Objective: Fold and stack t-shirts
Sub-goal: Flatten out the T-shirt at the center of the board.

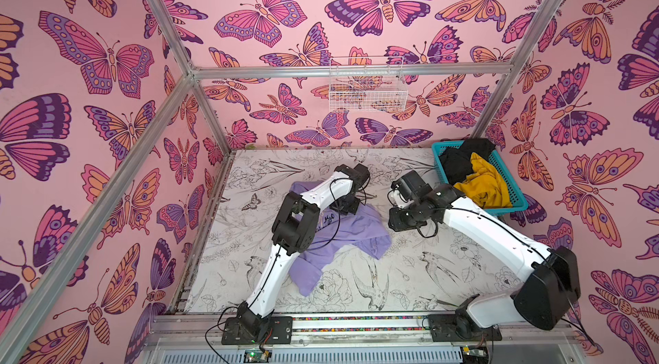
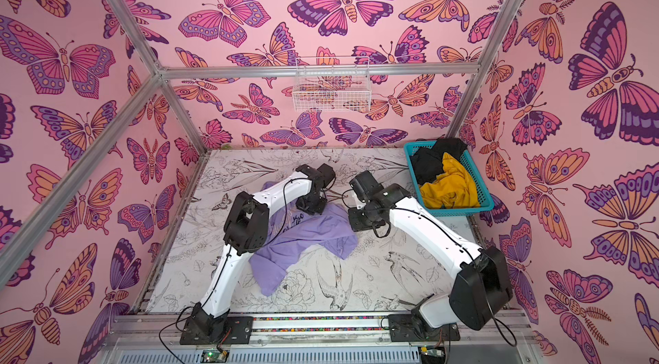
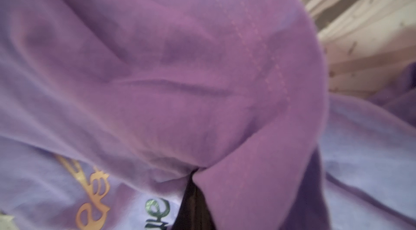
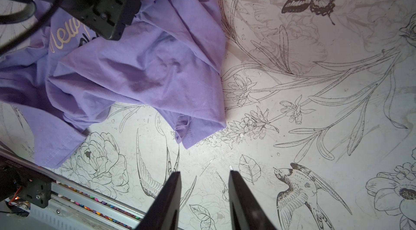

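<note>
A crumpled lavender t-shirt (image 1: 342, 237) (image 2: 306, 241) (image 4: 146, 64) with printed lettering lies on the table's left half. My left gripper (image 1: 344, 207) (image 2: 311, 206) is down on its far edge. In the left wrist view the gripper (image 3: 198, 172) is shut on a bunched fold of this shirt (image 3: 180, 71), and the cloth hides most of the fingers. My right gripper (image 4: 204, 174) (image 1: 404, 221) hovers open over bare table, to the right of the shirt, with nothing between its fingers. A mustard-yellow t-shirt (image 1: 485, 184) (image 2: 449, 187) and a black t-shirt (image 1: 460, 162) (image 2: 431, 162) lie heaped in the basket.
The teal lattice basket (image 1: 517, 201) (image 2: 481, 198) stands at the table's far right corner. A white wire basket (image 1: 367, 91) hangs on the back wall. Aluminium frame posts border the table. The arms' base rail (image 1: 356, 323) runs along the front edge.
</note>
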### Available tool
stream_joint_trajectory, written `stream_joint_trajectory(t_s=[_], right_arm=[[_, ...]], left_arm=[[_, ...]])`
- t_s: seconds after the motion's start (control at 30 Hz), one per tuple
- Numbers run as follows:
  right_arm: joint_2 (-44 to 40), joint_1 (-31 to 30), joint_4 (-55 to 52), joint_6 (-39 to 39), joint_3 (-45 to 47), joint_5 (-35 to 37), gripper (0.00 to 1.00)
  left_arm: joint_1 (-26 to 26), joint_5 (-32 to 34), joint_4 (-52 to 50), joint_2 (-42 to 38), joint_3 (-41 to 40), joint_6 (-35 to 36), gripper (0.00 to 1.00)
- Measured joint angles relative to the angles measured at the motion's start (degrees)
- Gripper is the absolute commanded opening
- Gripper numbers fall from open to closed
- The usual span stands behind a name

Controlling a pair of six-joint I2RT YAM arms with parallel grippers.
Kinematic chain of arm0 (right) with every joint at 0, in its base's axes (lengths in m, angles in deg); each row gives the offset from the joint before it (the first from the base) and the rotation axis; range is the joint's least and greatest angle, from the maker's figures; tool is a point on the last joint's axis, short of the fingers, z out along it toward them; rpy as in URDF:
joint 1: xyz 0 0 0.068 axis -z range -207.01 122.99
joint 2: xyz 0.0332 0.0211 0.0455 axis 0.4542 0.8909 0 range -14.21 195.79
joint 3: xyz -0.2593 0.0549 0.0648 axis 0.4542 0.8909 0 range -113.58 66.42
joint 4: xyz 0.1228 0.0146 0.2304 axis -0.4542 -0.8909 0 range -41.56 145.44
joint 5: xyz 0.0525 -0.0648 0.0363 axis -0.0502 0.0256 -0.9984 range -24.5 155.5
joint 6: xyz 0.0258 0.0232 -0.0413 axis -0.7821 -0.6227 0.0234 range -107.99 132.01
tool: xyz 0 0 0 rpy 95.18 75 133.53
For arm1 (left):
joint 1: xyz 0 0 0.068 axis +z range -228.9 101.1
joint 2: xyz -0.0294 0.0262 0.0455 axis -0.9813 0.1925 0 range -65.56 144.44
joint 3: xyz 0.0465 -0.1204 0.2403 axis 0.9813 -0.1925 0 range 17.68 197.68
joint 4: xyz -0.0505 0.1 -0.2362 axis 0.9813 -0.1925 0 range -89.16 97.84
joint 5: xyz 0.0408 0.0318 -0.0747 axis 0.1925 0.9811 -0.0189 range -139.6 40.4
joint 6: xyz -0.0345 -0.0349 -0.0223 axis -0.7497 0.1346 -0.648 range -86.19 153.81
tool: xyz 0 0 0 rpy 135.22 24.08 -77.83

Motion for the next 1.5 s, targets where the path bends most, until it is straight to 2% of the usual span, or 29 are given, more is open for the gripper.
stream_joint_trajectory(t_s=[0.1,0.33,0.47,0.7,1.03,1.3,1.5], right_arm=[[0.0,0.0,1.0,0.0,1.6,-0.2,0.40],[4.0,0.0,4.6,0.4,4.7,-2.7,0.42],[9.0,0.0,7.7,1.8,4.5,-4.0,0.43],[20.6,0.0,10.1,4.7,-6.1,-7.3,0.43],[21.7,-1.9,12.1,6.5,-19.6,-12.5,0.44],[28.3,-2.8,11.7,9.6,-20.9,-13.5,0.44],[32.8,-3.1,11.6,10.9,-20.5,-13.5,0.44]], left_arm=[[0.0,4.5,-1.0,-4.2,-0.3,-0.5,0.00],[0.0,16.5,-4.0,-24.8,1.2,-1.6,0.00],[-0.1,20.4,-6.4,-30.7,2.3,-2.6,0.00],[-0.1,21.6,-8.9,-30.6,-1.9,-5.2,0.00],[-0.1,21.7,-9.4,-31.0,-3.4,-8.2,0.00],[-0.1,21.0,-10.2,-33.3,-4.1,-9.5,0.00],[-0.2,20.9,-13.1,-34.7,0.0,-9.4,0.00]])
